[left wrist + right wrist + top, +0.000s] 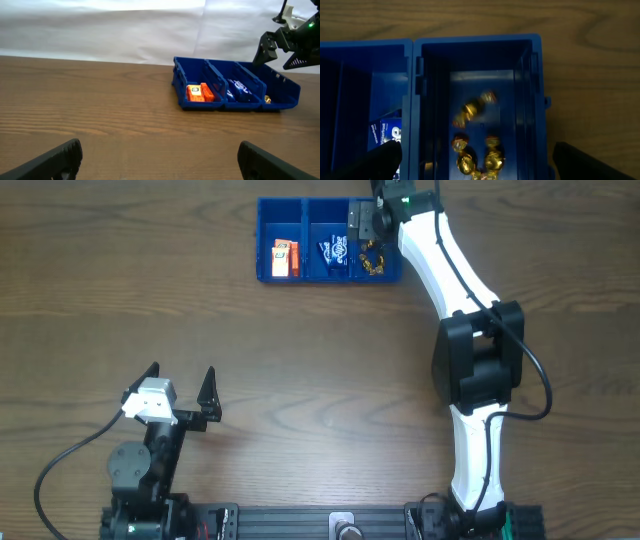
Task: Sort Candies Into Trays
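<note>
Left gripper (pixel 181 370) sits well above the wooden table (pixel 300 380), on the near-left side, close to its own arm's base. Jaws are spread wide with nothing between them. Dark fingers (pixel 55 160) are clear of every object. It is well apart from the tray. A white sheet (pixel 100 25) hangs behind the table's far edge.

Blue tray (pixel 283 218) lies at the far side of the table, near the centre from left to right, with three compartments side by side.
- Left compartment: two orange candy (pixel 286 258) boxes, toward the near end.
- Middle compartment: blue-wrapped candies (pixel 333 251), also toward the near end. The count is unclear.
- Right compartment: a cluster of gold candies (pixel 475 145), small, round and foil-wrapped, bunched toward one end of the bin. Two at the cluster's edge are blurred, so their shape cannot be read.

Right gripper (pixel 282 54) is at the tray's right end, lifted above the rim. Its wrist view looks straight down into the right compartment, which places it over that bin and over the gold cluster. Jaws are wide apart with nothing gripped. It touches neither the tray walls nor the candies. The right arm runs from its base at the near-right edge up across the table to the tray, with the elbow bent partway along.
</note>
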